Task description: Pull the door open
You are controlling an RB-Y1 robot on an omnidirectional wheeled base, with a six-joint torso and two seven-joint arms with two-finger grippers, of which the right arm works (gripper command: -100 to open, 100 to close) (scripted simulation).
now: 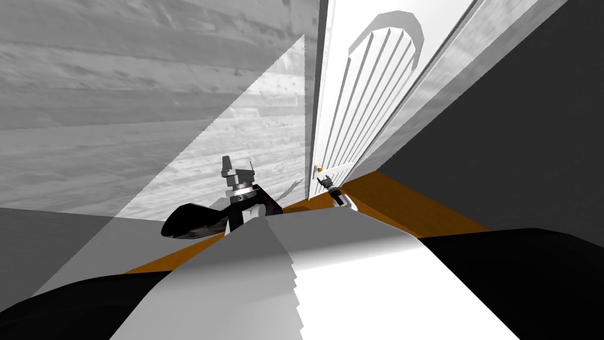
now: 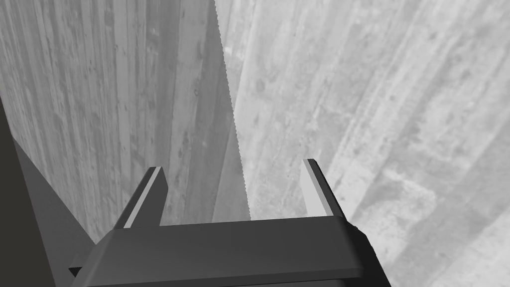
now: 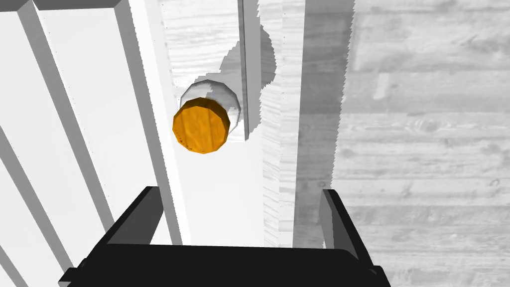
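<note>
- Step in hand: reach to the handle. Grasp not yet made, pull not yet begun.
- Door (image 1: 360, 88): white, ribbed panels, straight ahead and slightly to my right in the head view. It looks shut or nearly so. I cannot tell whether there is any gap at its edge.
- Knob (image 3: 200, 124): round, orange face, on a white rosette (image 3: 226, 97), close to the door's free edge, low on the door in the head view.
- Right end effector (image 3: 239, 190): wide open, holding nothing. It points at the door face just short of the knob. The knob lies ahead of it and off-centre, nearer one finger than the other, not yet between them. No contact.
- Left end effector (image 2: 233, 164): also wide open and empty, raised to my left and facing the grey planked wall (image 2: 373, 99), well apart from the door. Idle, by my reading.
- Floor (image 1: 413, 206): orange-brown strip at the foot of the door.
- Next move, as I judge it: shift the right hand sideways until the knob is centred in the opening, advance until the fingers straddle it, then close.
- After that, pull back along an arc about the hinge side. A straight pull risks sliding off a round, smooth-looking knob.
- My body stands close to the door, so room for the swing may need a step back.
</note>
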